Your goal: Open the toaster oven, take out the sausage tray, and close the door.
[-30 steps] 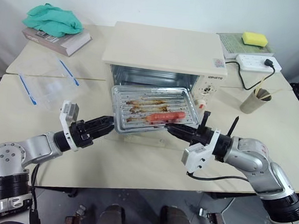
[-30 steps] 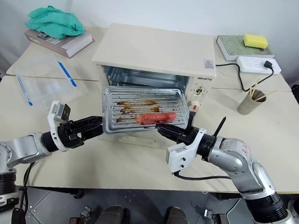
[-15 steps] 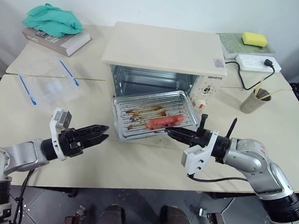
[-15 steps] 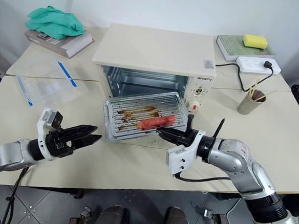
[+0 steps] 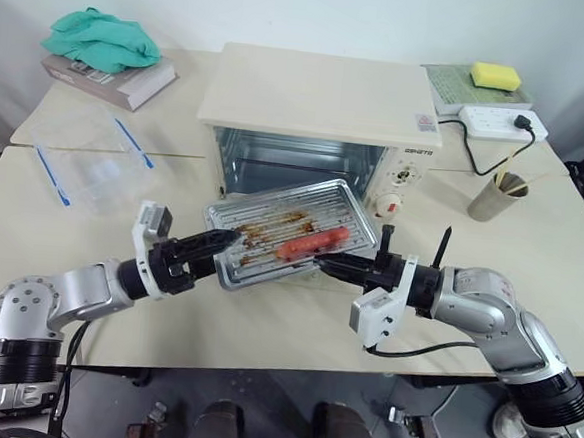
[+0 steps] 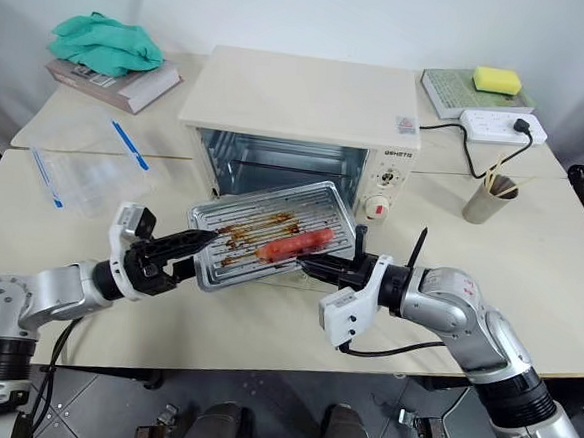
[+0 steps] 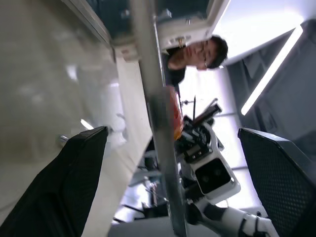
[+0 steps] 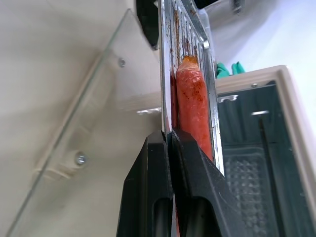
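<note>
At frame centre the shallow ribbed silver sausage tray (image 5: 286, 232), stained brown and carrying one reddish sausage (image 5: 313, 243), hangs tilted in front of the cream-white boxy toaster oven (image 5: 319, 116); the right gripper (image 5: 321, 264) is clamped on its near edge, fingers pinched narrow; the left gripper (image 5: 229, 238) sits at the tray's left edge, fingers spread wide around the rim; the glass door (image 8: 74, 133) lies folded down beneath on the pale table (image 5: 264, 327).

The ribbed silver sausage tray (image 5: 289, 234), grease-stained with one red sausage, hangs tilted just before the cream toaster oven (image 5: 321, 113), whose glass door (image 8: 74, 143) lies open.
</note>
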Action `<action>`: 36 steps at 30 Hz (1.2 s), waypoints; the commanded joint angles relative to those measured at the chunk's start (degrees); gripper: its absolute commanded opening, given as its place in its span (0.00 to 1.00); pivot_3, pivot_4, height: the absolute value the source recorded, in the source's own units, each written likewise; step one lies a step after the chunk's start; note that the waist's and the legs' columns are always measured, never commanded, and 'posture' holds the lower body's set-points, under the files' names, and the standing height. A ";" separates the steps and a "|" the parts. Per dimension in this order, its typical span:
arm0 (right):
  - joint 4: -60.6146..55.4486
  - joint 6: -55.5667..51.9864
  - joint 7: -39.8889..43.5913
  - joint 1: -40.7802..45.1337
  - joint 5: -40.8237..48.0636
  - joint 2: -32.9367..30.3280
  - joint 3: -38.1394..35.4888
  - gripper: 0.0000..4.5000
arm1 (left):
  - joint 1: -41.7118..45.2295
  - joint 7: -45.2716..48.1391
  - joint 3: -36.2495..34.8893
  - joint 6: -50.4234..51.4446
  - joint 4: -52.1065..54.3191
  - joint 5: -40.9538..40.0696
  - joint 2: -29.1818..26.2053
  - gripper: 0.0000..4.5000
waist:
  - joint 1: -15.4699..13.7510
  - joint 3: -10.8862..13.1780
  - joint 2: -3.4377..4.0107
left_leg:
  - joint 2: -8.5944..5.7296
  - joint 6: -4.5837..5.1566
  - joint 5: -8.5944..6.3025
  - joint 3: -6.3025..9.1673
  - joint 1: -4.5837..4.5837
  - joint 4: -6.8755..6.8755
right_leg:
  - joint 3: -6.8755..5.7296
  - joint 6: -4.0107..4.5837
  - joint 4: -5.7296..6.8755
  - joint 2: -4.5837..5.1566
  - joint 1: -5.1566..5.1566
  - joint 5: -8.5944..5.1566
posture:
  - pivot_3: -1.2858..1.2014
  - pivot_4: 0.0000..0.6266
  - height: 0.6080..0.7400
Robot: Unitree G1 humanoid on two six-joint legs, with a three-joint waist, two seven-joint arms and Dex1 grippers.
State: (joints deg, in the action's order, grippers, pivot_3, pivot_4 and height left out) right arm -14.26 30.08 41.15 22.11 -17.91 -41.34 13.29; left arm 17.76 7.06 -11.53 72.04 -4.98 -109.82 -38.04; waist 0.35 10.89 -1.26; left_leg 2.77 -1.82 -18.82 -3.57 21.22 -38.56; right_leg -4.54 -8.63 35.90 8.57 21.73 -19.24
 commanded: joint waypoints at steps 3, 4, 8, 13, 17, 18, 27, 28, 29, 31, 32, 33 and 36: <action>-1.10 1.15 0.47 0.40 2.38 -0.17 -0.61 0.00 | 0.38 -0.98 -0.44 -1.75 1.48 -3.18 0.52 0.56 | -0.04 0.00 0.00 | 0.00 0.00 0.00 0.00 0.00 -0.01 | 0.00 0.00 -0.01 0.00 0.00 0.00 | 0.52 0.24 1.00; -1.08 1.28 0.56 0.35 2.48 -0.26 -0.69 0.00 | 0.25 -1.23 -0.69 -2.01 1.44 -3.18 0.71 0.49 | -0.05 0.00 0.00 | 0.00 0.00 0.00 0.00 0.00 -0.01 | 0.00 0.00 -0.01 0.00 0.00 0.00 | 0.52 0.24 1.00; -1.07 1.46 0.99 0.35 3.18 -0.27 -0.63 0.00 | 0.00 -2.56 -1.97 -3.00 1.02 -3.18 2.25 0.24 | -0.08 0.00 0.00 | 0.00 0.00 0.00 -0.01 0.00 -0.03 | 0.00 0.00 -0.02 0.00 -0.02 0.00 | 0.52 0.24 1.00; -1.16 0.73 2.68 0.17 5.46 -0.27 -0.20 0.00 | -0.49 -1.65 -2.15 -1.57 1.75 -3.18 2.89 0.00 | -0.08 0.00 0.00 | 0.00 0.00 0.00 0.00 0.00 -0.04 | 0.00 0.00 -0.02 0.00 -0.04 0.00 | 0.52 0.24 1.00; -2.35 -2.40 4.70 -0.27 10.78 0.50 -0.94 0.06 | -1.24 -3.17 -3.30 -1.12 1.47 -3.18 4.22 0.00 | -0.09 0.00 0.00 | 0.00 0.00 0.00 0.00 0.00 -0.04 | -0.01 0.00 -0.03 0.00 -0.04 0.00 | 0.52 0.24 1.00; -2.48 -2.48 4.92 -0.26 11.17 0.57 -1.13 0.12 | -1.50 -3.58 -3.68 -1.14 1.39 -3.18 4.55 0.00 | -0.09 0.00 0.00 | 0.00 0.00 0.00 0.00 0.00 -0.04 | -0.01 0.00 -0.03 0.00 -0.04 0.00 | 0.52 0.24 1.00; -5.20 -5.59 11.18 -6.82 27.21 -5.59 -6.25 0.67 | -7.66 -7.22 -13.42 -0.73 2.68 -3.18 7.90 0.00 | -0.17 0.00 0.00 | -0.01 0.01 -0.01 0.02 0.00 0.01 | -0.03 0.00 -0.09 0.00 -0.06 0.00 | 0.52 0.24 1.00; -4.98 -6.30 12.34 -8.40 29.44 -6.88 -7.67 0.67 | -9.55 -6.91 -15.03 -0.42 3.39 -3.18 7.31 0.00 | -0.14 0.00 0.00 | -0.01 0.01 -0.01 0.02 -0.01 0.03 | -0.03 0.00 -0.10 0.00 -0.07 0.00 | 0.52 0.24 1.00; -4.71 -6.88 13.25 -9.50 31.23 -7.75 -8.85 0.67 | -10.98 -6.64 -16.32 -0.18 3.91 -3.18 7.00 0.00 | -0.09 0.00 0.00 | 0.00 0.01 -0.01 0.01 -0.02 0.04 | -0.03 0.00 -0.11 0.00 -0.08 0.00 | 0.52 0.24 1.00; -4.07 -9.56 13.44 -11.26 33.80 -8.66 -11.59 0.67 | -13.80 -5.76 -18.28 0.23 5.07 -3.18 6.41 0.00 | -0.09 0.00 0.00 | 0.00 0.02 -0.01 -0.01 -0.04 0.05 | -0.01 0.00 -0.11 0.00 -0.08 0.00 | 0.52 0.24 1.00; -3.27 -10.62 13.19 -11.60 34.64 -8.66 -12.83 0.67 | -15.33 -4.88 -19.07 0.65 5.57 -3.18 5.78 0.00 | -0.12 0.00 0.00 | 0.00 0.02 -0.01 -0.01 -0.05 0.04 | 0.00 0.00 -0.12 0.00 -0.09 0.00 | 0.52 0.24 1.00; -2.28 -11.22 13.28 -11.92 35.01 -8.80 -13.94 0.67 | -17.15 -3.84 -20.04 0.94 6.25 -3.18 5.29 0.00 | -0.15 0.00 0.00 | 0.00 0.02 -0.01 0.00 -0.07 0.03 | 0.00 0.00 -0.11 0.00 -0.10 0.00 | 0.52 0.24 1.00; 1.65 -12.72 14.00 -12.15 35.31 -8.83 -16.06 0.63 | -23.00 -0.41 -23.41 1.08 8.43 -3.18 4.46 0.00 | -0.19 0.00 0.00 | 0.00 0.05 -0.03 -0.01 -0.07 -0.01 | 0.01 0.03 -0.26 0.01 -0.11 0.00 | 0.52 0.24 1.00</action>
State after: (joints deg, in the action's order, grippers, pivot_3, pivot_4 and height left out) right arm -14.29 18.30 54.77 10.04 15.90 -49.48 -0.41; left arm -2.46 3.11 -31.57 72.85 0.13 -111.19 -32.97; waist 0.16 10.89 -1.26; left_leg 2.77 -1.77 -18.86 -3.60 21.15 -38.58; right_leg -4.51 -8.60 35.64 8.57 21.62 -19.25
